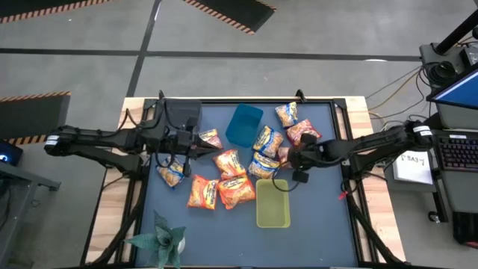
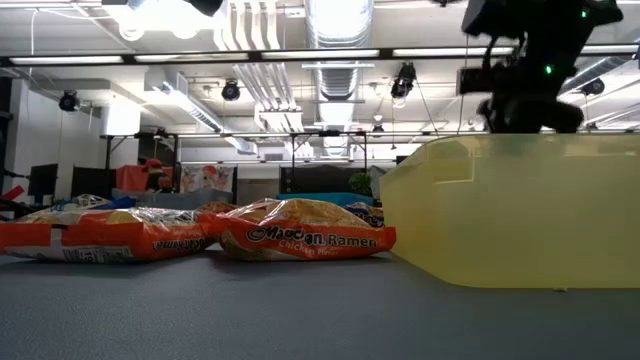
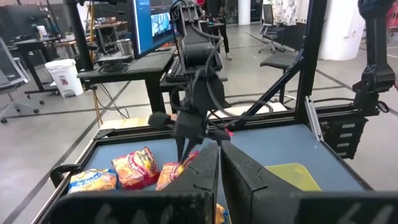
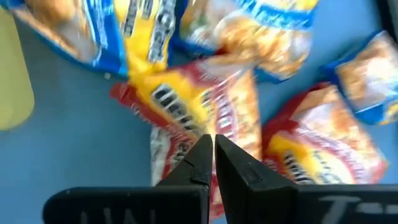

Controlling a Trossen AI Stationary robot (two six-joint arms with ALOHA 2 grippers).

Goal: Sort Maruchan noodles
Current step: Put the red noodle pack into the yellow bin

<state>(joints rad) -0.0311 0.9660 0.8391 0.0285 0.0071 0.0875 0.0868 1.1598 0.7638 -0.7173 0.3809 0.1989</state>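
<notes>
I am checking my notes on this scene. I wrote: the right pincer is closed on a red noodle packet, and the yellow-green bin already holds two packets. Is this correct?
Not quite. In the high view the yellow-green bin is empty; no packets lie in it. The rest is wrong too: the right wrist view shows the right pincer closed but empty above a red noodle packet.

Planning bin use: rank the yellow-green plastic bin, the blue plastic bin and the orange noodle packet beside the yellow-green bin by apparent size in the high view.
1. Yellow-green plastic bin
2. Blue plastic bin, only slightly smaller
3. Orange noodle packet, clearly smallest
</notes>
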